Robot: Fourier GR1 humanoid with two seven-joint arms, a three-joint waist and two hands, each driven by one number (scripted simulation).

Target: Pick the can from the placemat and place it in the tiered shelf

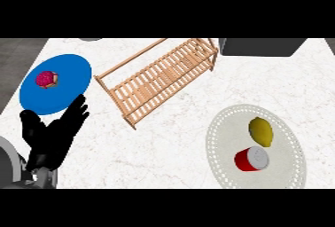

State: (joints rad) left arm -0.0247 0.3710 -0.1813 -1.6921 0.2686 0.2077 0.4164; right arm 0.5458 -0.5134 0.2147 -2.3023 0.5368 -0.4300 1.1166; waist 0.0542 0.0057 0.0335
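Black left hand (pixel 51 135), fingers straight and spread, holds nothing, fingertips at the blue plate (pixel 73 77) rim.

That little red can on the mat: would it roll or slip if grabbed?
The red can looks rigid, with smooth round sides, so it may slip in a grasp. Tipped onto its side, it would probably roll across the placemat. The lemon close beside it might get nudged.
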